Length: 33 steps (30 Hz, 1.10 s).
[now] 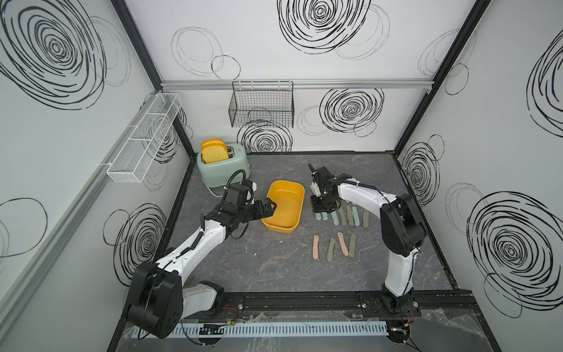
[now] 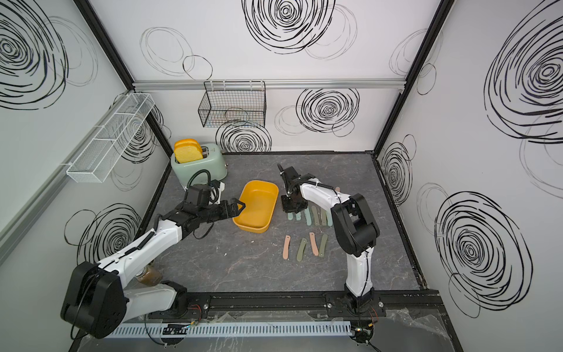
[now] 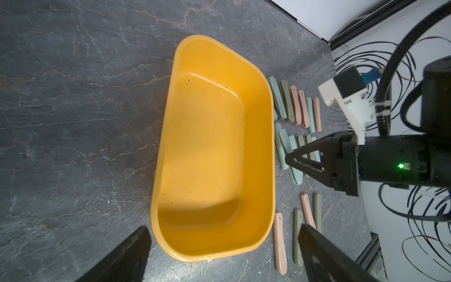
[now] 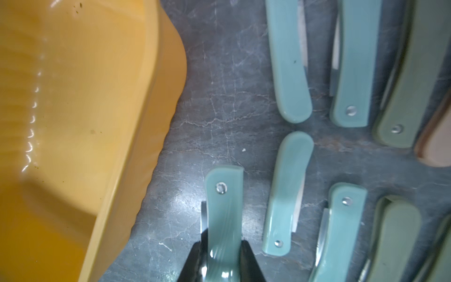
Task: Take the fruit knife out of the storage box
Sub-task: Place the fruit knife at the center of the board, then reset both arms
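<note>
The mustard-yellow storage box (image 1: 286, 201) (image 2: 259, 204) sits mid-table, and its inside (image 3: 210, 146) is bare. A teal folded fruit knife (image 4: 224, 207) is clamped between the fingers of my right gripper (image 4: 223, 244) (image 1: 321, 207), low over the table just right of the box's wall (image 4: 136, 136). Whether the knife touches the table I cannot tell. My left gripper (image 1: 269, 207) (image 3: 223, 228) hangs open at the box's left end, its fingers spread and holding nothing.
Several folded knives in teal, olive and pink lie in rows right of the box (image 1: 344, 216), with more nearer the front (image 1: 333, 248). A mint toaster (image 1: 222, 167) with bread stands back left. A black wire basket (image 1: 262, 105) and a white mesh basket (image 1: 146, 137) hang on the walls.
</note>
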{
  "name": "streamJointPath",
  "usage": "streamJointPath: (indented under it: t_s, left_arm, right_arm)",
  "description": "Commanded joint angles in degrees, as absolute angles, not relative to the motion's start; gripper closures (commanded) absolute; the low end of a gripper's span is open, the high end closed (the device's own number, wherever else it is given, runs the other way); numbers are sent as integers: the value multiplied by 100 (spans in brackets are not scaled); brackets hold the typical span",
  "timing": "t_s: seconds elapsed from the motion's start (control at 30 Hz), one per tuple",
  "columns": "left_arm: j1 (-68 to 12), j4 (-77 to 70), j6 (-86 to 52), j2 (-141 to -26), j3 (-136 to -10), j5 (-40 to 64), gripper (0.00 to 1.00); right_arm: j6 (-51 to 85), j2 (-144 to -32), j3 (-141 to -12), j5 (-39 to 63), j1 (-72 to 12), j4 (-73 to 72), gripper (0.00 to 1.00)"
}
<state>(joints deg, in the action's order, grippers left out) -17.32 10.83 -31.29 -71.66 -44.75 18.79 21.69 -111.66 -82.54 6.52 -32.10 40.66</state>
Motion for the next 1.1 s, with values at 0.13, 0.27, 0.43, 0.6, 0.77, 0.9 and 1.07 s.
streamJointPath:
  t_s: [0.13,0.27,0.43,0.6,0.77,0.9,1.07]
  left_arm:
    - [-1731,1094,-2938,-6913,-4508,1725,2]
    - [-1682,1076,-2944,-6832,-4345,1733,2]
    - [-1585,1097,-2928,-6728,-4272,1800,2]
    - [-1408,1266,-2778,-6663,-4331,1870,2]
    - [-1096,1341,-2642,-6484,-4201,1582,2]
    - [-930,1126,-2489,-6354,-3942,1088,2]
    - [-633,405,-2471,-6343,-3715,669,2]
  right_arm:
    - [2299,-11401,-8204,726,-3181,3532,81]
    - [2224,-11442,-8177,672,-3127,3542,58]
    - [2179,-11266,-8081,687,-3071,3513,51]
    - [2258,-10834,-7879,913,-3072,3453,42]
    - [2229,-9858,-7244,1248,-3062,3036,18]
    - [2241,-8850,-6512,1462,-2931,2466,2]
    - [2157,-7809,-5729,1217,-2773,2010,1]
